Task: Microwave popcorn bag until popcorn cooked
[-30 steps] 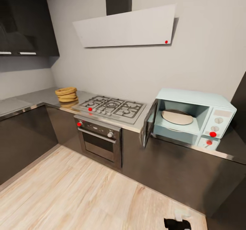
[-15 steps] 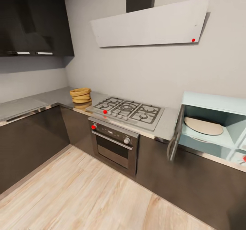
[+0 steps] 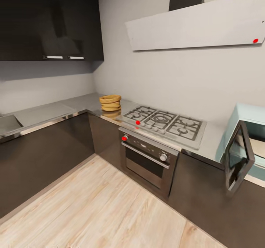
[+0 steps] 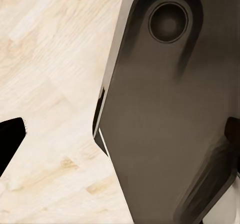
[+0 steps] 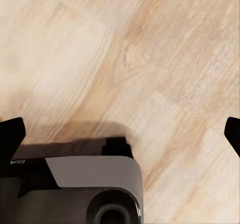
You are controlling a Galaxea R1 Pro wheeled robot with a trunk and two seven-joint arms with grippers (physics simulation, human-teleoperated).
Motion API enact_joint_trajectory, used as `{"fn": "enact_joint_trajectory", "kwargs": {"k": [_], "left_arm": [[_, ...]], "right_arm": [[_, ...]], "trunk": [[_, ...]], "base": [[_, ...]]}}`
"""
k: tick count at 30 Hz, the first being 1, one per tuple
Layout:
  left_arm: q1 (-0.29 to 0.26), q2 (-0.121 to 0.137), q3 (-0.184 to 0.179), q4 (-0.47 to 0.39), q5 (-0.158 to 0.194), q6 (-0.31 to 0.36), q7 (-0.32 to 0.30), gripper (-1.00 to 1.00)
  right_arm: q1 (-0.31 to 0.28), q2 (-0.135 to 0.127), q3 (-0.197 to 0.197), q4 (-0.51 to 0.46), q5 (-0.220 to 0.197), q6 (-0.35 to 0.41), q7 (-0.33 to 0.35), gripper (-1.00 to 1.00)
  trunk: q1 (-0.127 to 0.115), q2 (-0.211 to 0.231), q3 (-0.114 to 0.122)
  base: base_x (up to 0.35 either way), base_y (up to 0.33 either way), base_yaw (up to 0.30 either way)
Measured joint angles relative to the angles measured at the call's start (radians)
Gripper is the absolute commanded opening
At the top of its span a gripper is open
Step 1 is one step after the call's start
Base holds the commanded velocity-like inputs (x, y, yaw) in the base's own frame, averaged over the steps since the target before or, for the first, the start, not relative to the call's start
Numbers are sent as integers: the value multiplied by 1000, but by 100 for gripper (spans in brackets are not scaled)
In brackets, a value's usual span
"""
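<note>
Popcorn bag sits untouched on the surface; microwave door open; both tools apparently open, empty, well away.

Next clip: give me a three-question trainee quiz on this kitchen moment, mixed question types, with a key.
1. True or false: the microwave door is shut.
2. Multiple choice: the popcorn bag sits on the countertop (A) inside the microwave, (B) on the far side of the gas hob from the microwave, (C) on the floor.
3. Fill in: both wrist views look down on a pale ____ floor.

Key: 1. False, the door hangs open. 2. B. 3. Wood.
</note>
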Motion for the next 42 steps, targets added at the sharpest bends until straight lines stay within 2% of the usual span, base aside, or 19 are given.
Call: {"fn": "enact_joint_trajectory", "kwargs": {"k": [6,42], "left_arm": [[0,0,0,0,0,0,0,100],[0,-1,-1,0,0,-2,-1,100]], "right_arm": [[-1,0,1,0,0,0,0,100],[0,0,1,0,0,-8,0,100]], "trunk": [[0,0,0],[0,0,0]], "base": [[100,273,193],[249,259,1]]}}
